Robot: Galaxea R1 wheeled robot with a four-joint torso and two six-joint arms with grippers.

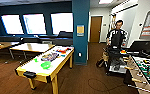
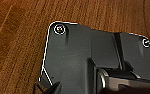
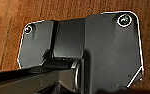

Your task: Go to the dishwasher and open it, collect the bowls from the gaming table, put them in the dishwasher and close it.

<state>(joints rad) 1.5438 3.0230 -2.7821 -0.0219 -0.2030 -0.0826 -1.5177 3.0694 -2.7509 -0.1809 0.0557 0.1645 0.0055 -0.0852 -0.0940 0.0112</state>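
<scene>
Room: dark teal walls, three bright windows with rounded corners at 11 o'clock, a square teal pillar (image 1: 80,30) at 12 o'clock carrying a yellow notice whose writing is too blurred to read, and a brown wooden door (image 1: 95,29) just past it.
Floor: brown carpet (image 1: 91,80) in the head view; both wrist views look down on a brown, wood-grained surface.
Gaming table: long, narrow, white-topped table (image 1: 31,66) with a yellow edge strip and yellow legs, at 9 to 10 o'clock, a dark fitting at its near end.
Bowls: lime-green bowl (image 1: 45,65), shallow and glossy, on the white top towards the near end; the small green item (image 1: 36,60) beside it is too small to tell apart.
Boxes: colourful flat boxes (image 1: 50,56) further along the top, printing unreadable.
Other tables: plain wooden tables (image 1: 32,46) behind, at 10 o'clock.
Football table: green field, rods with pale handles (image 1: 147,72), at 3 o'clock, cut off by the edge.
Person: stands at 1 o'clock behind a dark rig (image 1: 115,58).
Wall board: at 2 o'clock, rows of text illegible.
Left hand: cannot tell whether released or clenched; dark plate hides it.
Right hand: likewise cannot tell.
</scene>
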